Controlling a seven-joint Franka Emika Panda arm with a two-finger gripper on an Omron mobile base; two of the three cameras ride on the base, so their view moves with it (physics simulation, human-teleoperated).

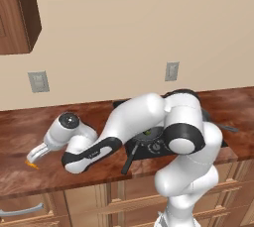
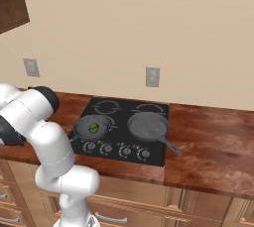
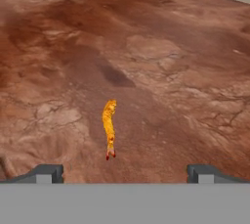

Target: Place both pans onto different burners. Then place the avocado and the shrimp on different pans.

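Observation:
The orange shrimp (image 3: 109,127) lies on the brown counter, just ahead of and between my fingertips (image 3: 46,174). My gripper (image 3: 125,174) is open with nothing in it. In the left base view the gripper (image 1: 35,154) points down at the far left, right over the shrimp (image 1: 31,164). Both pans sit on front burners of the black cooktop (image 2: 115,106). The left pan (image 2: 85,122) holds the green avocado (image 2: 94,128). The right pan (image 2: 148,125) is empty, with its handle pointing to the front right. My arm hides most of the cooktop in the left base view.
Silver knobs (image 2: 116,150) line the cooktop's front edge. A wall cabinet (image 1: 17,15) hangs at the upper left, and an outlet (image 1: 38,81) is on the wall behind the gripper. The counter's front edge runs close below the shrimp.

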